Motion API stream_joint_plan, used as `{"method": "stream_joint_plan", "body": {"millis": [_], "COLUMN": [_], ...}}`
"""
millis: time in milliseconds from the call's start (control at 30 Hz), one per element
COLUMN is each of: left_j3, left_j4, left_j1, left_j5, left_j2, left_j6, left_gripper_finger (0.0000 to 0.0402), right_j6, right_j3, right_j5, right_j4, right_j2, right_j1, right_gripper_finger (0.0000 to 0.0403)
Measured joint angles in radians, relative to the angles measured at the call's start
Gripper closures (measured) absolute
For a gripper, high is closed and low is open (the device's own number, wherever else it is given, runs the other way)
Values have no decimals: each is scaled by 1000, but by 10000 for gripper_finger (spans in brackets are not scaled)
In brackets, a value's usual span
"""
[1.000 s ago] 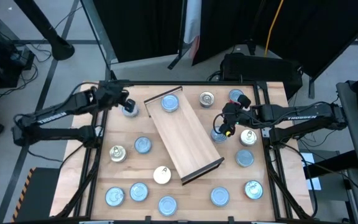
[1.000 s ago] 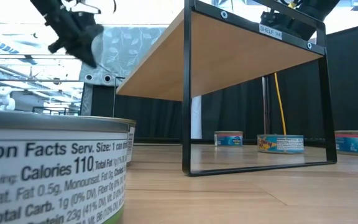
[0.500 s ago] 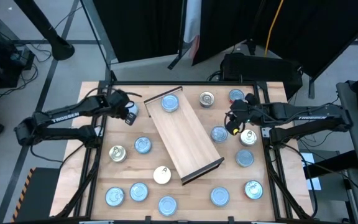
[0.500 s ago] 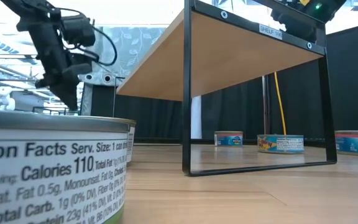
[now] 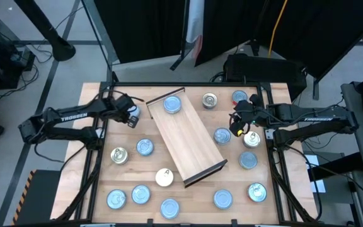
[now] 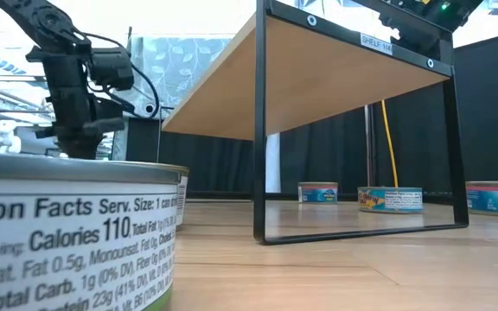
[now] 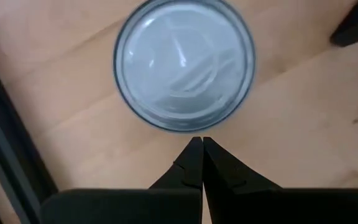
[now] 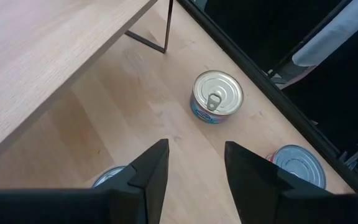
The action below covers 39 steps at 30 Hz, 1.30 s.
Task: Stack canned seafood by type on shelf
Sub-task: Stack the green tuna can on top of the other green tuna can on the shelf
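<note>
While the right pincer [image 5: 237,117] stays parted above the table [image 5: 188,195] near the shelf [image 5: 188,142], we see the left pincer [image 5: 131,115], tips shut, now lower over a blue-white can [image 7: 184,62] beside the shelf's far end.

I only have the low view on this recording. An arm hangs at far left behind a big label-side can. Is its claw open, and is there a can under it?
Observer: The left claw is shut, fingertips together, with nothing between them.
Reviewer: And below it?
Observer: A blue-white topped can sits on the tabletop just ahead of the fingertips, untouched.
Reviewer: Anything on the shelf yet?
Observer: One blue-topped can stands at the shelf's far end.
Reviewer: Where is the other arm?
Observer: The right claw is open, beside the shelf, above the tabletop, near a silver pull-tab can.
</note>
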<state>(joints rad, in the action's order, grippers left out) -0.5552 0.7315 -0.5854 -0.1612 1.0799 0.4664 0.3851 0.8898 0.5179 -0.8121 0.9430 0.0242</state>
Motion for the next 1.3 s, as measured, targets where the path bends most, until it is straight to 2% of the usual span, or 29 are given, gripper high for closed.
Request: {"method": "stream_joint_plan", "body": {"millis": [467,900,1167,1300], "left_j3": [-7,11,10,-13], "left_j4": [-80,-33,-58,-31], "left_j1": [0,42,67,113], "left_j5": [-41,-34,-41,79], "left_j2": [140,155,187,149], "left_j6": [11,122,151,135], "left_gripper_finger": [400,400,400,400], "right_j6": [-1,-1,6,11], "right_j3": [0,0,0,0], "right_j5": [0,-24,-29,-28], "right_j4": [-1,-2,-10,-15], "right_j2": [0,0,1,1], "right_j1": [0,0,-6,-14], "right_gripper_finger": [255,255,255,255]}}
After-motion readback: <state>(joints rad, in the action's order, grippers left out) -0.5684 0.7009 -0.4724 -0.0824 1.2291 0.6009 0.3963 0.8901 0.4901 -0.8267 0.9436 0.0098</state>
